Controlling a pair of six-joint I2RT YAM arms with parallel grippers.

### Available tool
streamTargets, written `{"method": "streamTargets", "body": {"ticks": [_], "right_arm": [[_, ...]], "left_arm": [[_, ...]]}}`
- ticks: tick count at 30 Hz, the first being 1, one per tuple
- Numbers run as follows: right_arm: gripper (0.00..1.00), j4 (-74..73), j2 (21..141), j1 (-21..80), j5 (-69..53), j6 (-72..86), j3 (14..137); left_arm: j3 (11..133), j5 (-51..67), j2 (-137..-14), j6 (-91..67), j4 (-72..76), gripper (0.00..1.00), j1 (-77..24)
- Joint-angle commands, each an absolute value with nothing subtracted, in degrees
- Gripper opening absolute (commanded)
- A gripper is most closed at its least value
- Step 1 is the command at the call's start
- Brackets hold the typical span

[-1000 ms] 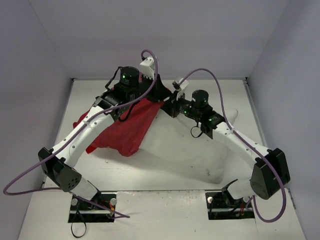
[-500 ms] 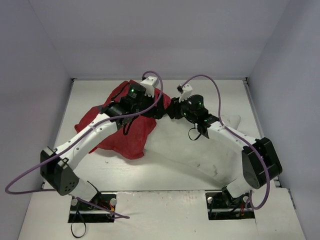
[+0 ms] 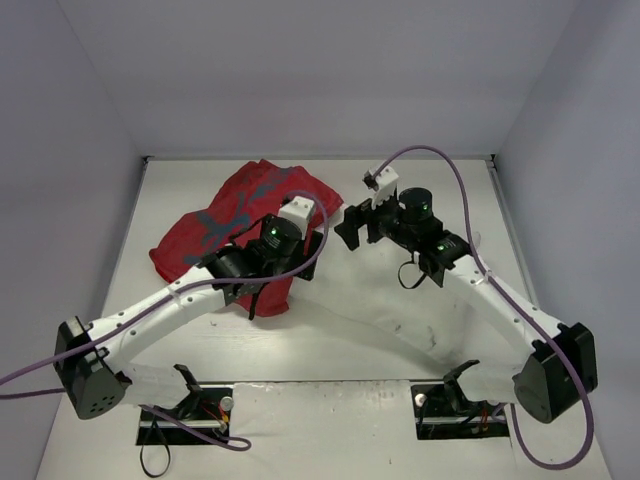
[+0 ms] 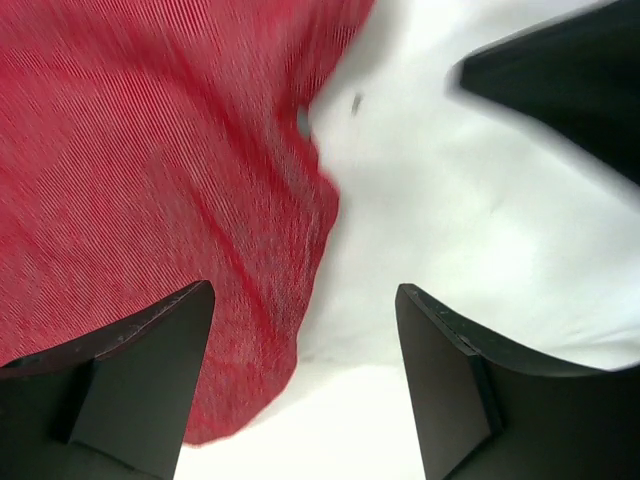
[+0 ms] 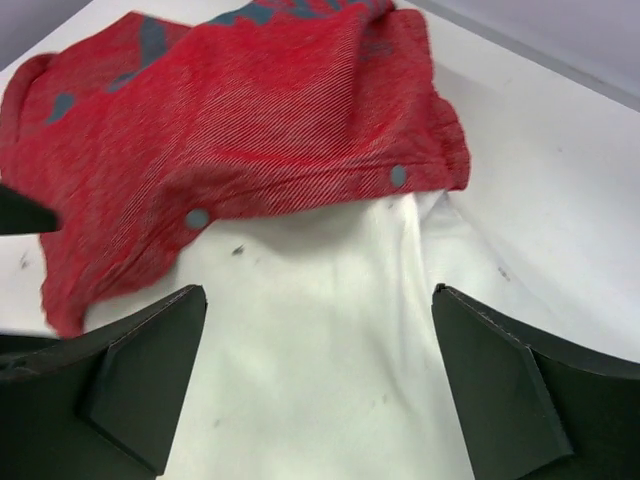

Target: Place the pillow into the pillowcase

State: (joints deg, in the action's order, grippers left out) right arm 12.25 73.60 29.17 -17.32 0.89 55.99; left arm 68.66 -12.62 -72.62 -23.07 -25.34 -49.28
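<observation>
Top external view: the pillowcase (image 3: 225,215) lies crumpled at the far left of the table (image 3: 165,190). Its near edge is draped on the pillow (image 3: 400,300), which stretches off to the right. The left gripper (image 3: 310,243) and right gripper (image 3: 348,226) hover over that overlap, jaws spread wide and holding nothing. Both cloths look light, limp and quick to bunch, so I'd pinch the case by its hem. Both wrist views show the hem's snaps (image 5: 197,217); the left wrist view shows just one, at the red edge against white.
</observation>
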Motion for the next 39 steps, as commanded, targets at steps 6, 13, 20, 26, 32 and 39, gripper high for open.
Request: {"method": "streamTargets", "body": {"ticks": [6,13,20,26,32,39], "right_arm": [[0.94,7.56,67.5,31.54,-22.42,-3.07,50.2],[0.81,7.65,71.27,32.17,-20.74,-3.25,47.81],[0.0,10.28,79.17,34.18,-21.35,-1.5,52.1],[0.0,11.33,83.93,37.17,-17.23,2.02,64.05],[0.0,15.11,86.75,39.99,-12.3,6.85,62.94],[0.05,16.61,85.26,40.52,-13.71,6.95,60.99]], "left_arm": [[66.1,-24.07,-74.53,-25.75,-25.93,0.69,-50.01],[65.92,-26.9,-76.99,-25.49,-26.63,0.39,-50.01],[71.42,-11.83,-75.68,-24.69,-30.57,0.0,-50.88],[84.2,2.72,-73.56,-30.31,-31.2,0.0,-56.25],[70.68,-2.0,-69.01,-37.87,-28.48,0.0,-52.74],[65.56,-15.2,-65.57,-40.34,-34.44,0.57,-49.22]]}}
